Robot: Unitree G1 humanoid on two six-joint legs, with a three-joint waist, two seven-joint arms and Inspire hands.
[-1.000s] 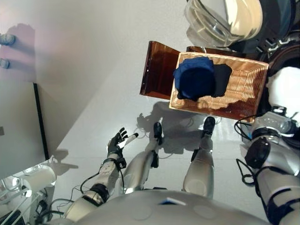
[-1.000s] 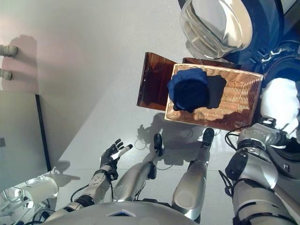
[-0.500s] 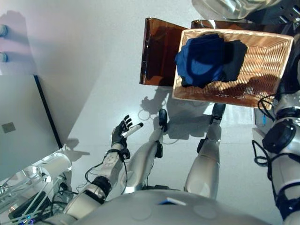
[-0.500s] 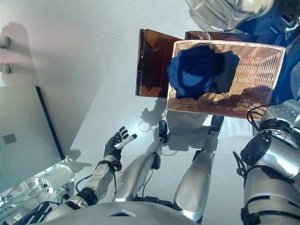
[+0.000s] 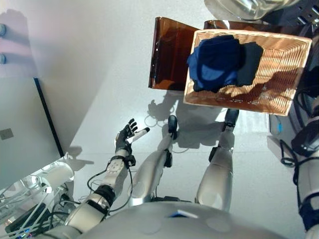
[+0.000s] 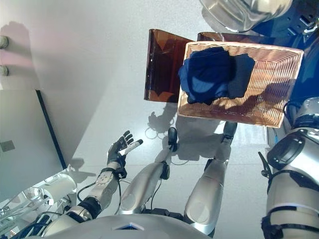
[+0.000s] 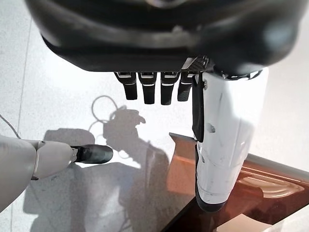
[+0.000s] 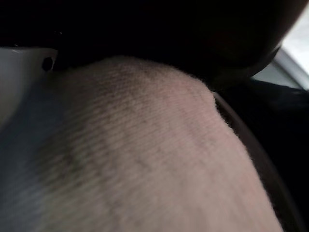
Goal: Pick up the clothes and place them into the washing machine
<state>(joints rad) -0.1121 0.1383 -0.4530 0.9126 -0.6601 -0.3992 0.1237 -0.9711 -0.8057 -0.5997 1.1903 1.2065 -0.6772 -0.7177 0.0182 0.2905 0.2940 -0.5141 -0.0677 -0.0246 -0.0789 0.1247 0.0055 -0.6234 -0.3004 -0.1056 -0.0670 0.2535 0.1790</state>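
Observation:
A wicker basket rests on a dark brown box beside the washing machine. A blue garment and a darker one lie in it. The machine's round glass door stands open above the basket, next to the blue front. My left hand hangs open and empty low over the floor; its straight fingers show in the left wrist view. My right arm reaches off to the right. In the right wrist view a white knitted garment lies tight against my right hand, by a dark curved rim.
A grey panel with a dark edge stands at the left. A white roll and clutter lie at the lower left. Pale floor stretches between the panel and the box.
The camera shifted after the first frames. The white garment seen at the right edge a second ago has left the eye views with my right hand. The left hand has barely moved.

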